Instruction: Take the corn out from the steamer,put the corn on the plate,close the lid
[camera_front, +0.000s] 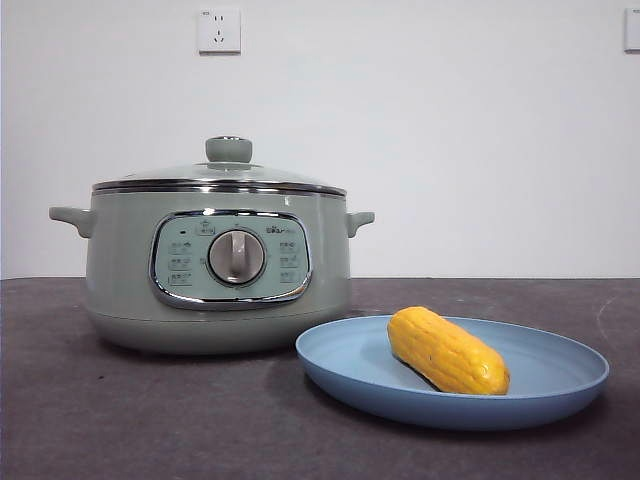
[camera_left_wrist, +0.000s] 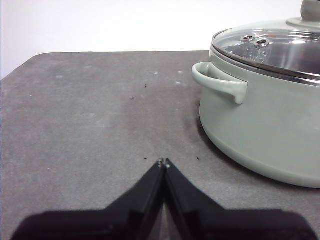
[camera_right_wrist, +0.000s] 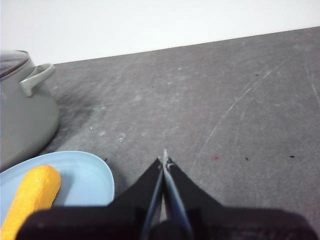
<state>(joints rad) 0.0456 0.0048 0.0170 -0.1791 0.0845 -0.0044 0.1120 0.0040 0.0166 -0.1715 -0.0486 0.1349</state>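
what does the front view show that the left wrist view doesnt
Only the front view shows the corn lying on the plate, the steamer's control panel with its dial, and a wall socket. Only the left wrist view shows the left gripper, its jaws shut over bare table, and the two vent holes in the glass. Both show the steamer with the lid on it.

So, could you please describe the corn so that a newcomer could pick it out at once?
Start at the big sage-green steamer with its glass lid on. Beside it sits a shallow light-blue plate. The corn lies on that plate: a stubby, glossy yellow-orange cob, the only warm-coloured thing there.
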